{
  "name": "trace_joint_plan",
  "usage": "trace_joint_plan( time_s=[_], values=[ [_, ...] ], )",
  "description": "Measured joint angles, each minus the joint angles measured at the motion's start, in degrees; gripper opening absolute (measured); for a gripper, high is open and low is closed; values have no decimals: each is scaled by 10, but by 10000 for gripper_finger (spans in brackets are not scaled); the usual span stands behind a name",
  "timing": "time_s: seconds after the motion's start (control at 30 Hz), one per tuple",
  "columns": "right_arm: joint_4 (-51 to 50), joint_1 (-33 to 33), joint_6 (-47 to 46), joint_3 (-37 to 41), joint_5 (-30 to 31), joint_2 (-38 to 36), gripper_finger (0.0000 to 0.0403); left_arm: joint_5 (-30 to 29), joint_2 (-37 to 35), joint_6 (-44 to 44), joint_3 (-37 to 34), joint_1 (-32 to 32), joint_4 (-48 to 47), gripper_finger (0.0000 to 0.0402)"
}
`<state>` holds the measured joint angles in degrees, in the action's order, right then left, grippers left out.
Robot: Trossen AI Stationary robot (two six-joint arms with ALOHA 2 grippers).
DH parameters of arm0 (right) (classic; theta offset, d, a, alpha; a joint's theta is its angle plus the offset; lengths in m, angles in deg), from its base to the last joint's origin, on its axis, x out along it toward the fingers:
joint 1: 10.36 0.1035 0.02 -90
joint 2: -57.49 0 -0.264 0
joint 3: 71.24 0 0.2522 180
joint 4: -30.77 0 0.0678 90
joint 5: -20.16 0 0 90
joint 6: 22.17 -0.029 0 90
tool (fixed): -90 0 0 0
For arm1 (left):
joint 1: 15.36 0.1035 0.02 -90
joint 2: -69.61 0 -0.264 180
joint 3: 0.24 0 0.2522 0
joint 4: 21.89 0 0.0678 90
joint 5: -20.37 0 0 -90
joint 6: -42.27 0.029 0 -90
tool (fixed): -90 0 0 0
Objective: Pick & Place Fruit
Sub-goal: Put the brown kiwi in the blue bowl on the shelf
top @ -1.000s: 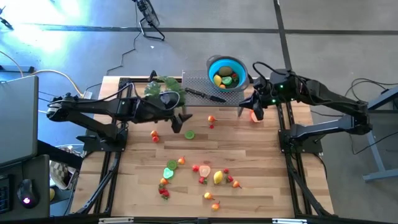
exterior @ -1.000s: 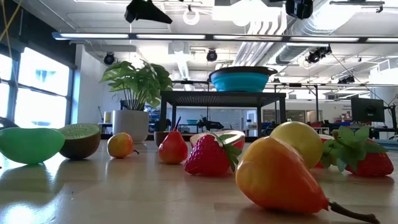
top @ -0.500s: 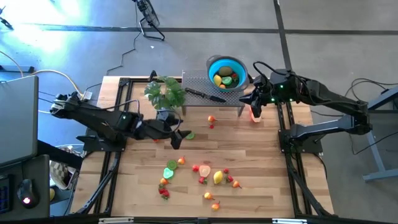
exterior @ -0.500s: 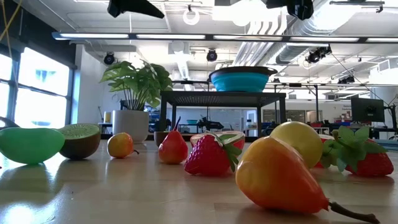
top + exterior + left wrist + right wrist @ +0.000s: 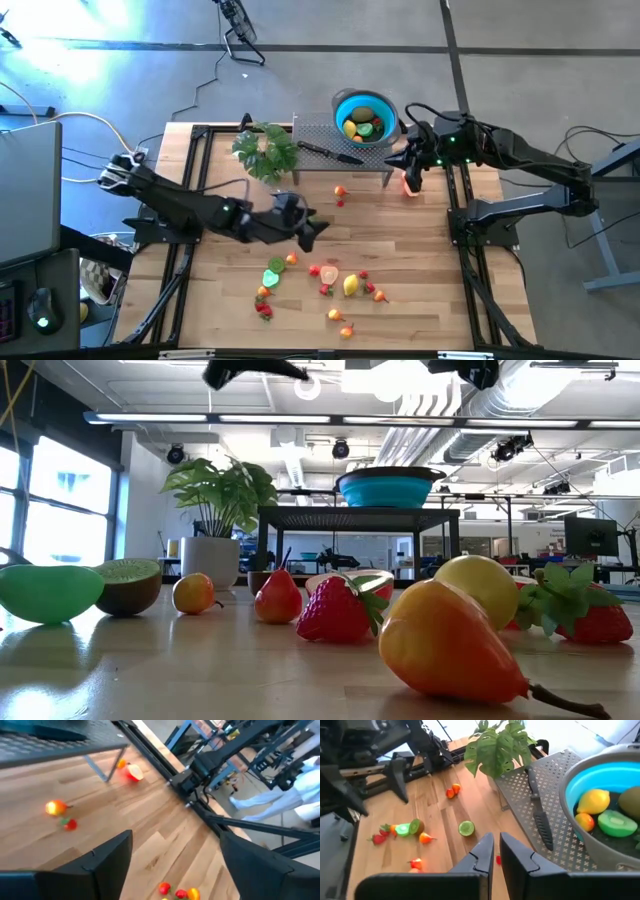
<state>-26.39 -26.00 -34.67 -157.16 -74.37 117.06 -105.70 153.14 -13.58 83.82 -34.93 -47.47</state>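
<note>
left end effector [image 5: 313, 232]: fingers apart, holding nothing, above the tabletop [image 5: 430, 280] | fruit [image 5: 322, 276]: loose cluster just in front of it, toward the near edge | right end effector [image 5: 408, 170]: fingers together, beside the blue bowl [image 5: 364, 117], farther from the cluster

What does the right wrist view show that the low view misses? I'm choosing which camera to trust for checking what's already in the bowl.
Only the right wrist view looks into the blue bowl, showing a lemon and green fruit inside, plus the black-handled knife on the perforated shelf and a lime half on the table. Only the low view shows, up close, a kiwi half, a strawberry and a pear-shaped fruit. Both show the bowl, the leafy plant and scattered fruit.
</note>
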Motion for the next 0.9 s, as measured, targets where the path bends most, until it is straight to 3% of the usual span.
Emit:
trace_joint_plan(
  time_s=[0.17, 0.37, 0.63, 0.9],
  values=[
    [-1, -2, 25, 0, 0, 0, 23, -1, 64, -1, 57, 1, -18, 253],
    [4, -3, 35, 0, 6, 5, 23, -2, 81, -78, 115, 0, -205, 227],
    [2, -3, 32, 0, 12, 23, 23, 13, 82, -218, 117, 1, -411, 218],
    [3, -2, 31, 0, 12, 48, 23, 11, 106, -260, 115, 8, -479, 218]
  ],
)
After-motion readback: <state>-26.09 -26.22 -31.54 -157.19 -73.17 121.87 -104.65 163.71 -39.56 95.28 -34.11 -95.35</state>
